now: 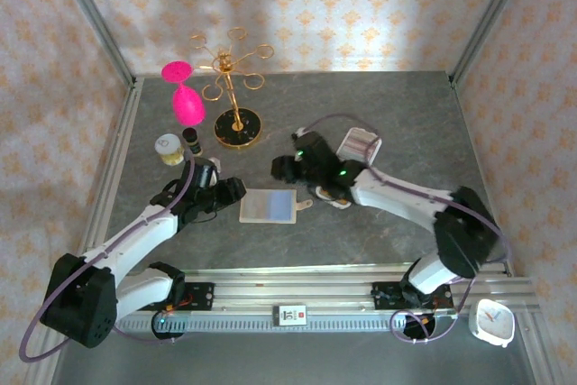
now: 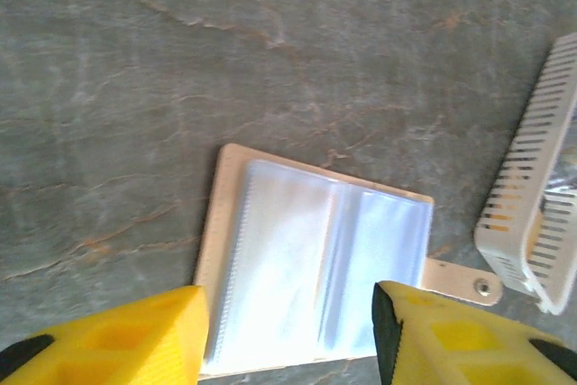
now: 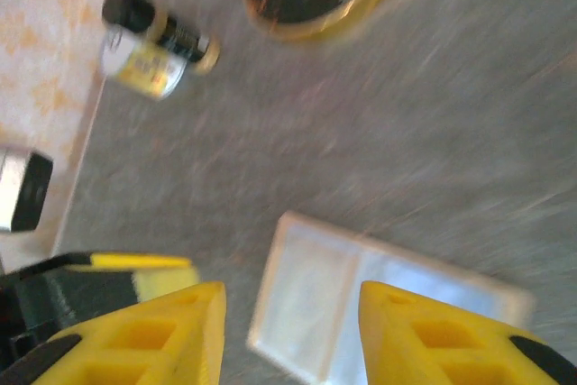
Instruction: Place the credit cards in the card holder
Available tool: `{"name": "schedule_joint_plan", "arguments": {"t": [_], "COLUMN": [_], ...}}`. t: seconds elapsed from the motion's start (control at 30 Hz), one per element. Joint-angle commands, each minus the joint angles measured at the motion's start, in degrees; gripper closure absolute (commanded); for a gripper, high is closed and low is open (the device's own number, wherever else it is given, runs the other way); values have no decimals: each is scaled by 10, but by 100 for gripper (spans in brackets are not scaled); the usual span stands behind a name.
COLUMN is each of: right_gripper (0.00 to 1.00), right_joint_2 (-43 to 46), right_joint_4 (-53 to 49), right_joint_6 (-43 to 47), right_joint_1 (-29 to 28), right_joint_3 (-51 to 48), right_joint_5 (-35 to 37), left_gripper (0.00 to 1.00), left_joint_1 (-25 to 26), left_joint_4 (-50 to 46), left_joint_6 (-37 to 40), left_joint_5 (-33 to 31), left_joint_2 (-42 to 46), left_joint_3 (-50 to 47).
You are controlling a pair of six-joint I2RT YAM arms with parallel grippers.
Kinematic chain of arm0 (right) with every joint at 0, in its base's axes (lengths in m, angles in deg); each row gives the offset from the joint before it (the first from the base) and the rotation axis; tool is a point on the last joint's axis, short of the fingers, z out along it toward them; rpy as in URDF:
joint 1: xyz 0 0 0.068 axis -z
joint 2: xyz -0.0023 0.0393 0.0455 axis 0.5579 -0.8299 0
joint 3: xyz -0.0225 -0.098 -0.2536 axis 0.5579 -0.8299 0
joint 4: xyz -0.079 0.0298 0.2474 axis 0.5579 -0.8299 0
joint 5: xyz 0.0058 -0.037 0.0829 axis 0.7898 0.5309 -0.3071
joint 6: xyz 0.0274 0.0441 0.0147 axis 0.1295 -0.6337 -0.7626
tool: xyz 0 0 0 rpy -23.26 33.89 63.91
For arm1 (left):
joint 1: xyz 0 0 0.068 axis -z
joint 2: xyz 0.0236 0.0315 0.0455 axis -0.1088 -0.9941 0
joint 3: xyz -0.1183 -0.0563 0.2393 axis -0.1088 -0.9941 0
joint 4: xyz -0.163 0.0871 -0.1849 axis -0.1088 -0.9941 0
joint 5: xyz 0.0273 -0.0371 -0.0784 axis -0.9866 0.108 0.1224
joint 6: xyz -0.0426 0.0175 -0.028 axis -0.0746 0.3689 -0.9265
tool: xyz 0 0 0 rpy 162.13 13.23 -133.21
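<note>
As it lies open, the card holder (image 2: 315,268) looks pale, glossy.

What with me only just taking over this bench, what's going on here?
Both arms hover over the open card holder lying flat mid-table. The left gripper and the right gripper each have their fingers apart with nothing between them. A white slotted basket sits farther back on the right; no card is being carried.

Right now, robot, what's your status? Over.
Left pincer open, empty. Right pincer open, empty. Card holder lying flat between them. White basket beside it, not blocking.
</note>
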Motion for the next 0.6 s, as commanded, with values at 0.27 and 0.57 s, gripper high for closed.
{"name": "schedule_joint_plan", "arguments": {"t": [0.27,0.57], "right_gripper": [33,21], "right_joint_2": [134,111], "right_joint_4": [-144,-65], "right_joint_6": [651,772], "right_joint_1": [117,217], "right_joint_3": [-91,-135], "right_joint_5": [121,130], "left_gripper": [43,43], "left_joint_1": [-2,-2], "left_joint_4": [118,176], "left_joint_6": [34,35], "left_joint_5": [17,-37], "left_joint_2": [-2,3], "left_joint_3": [-5,-31]}}
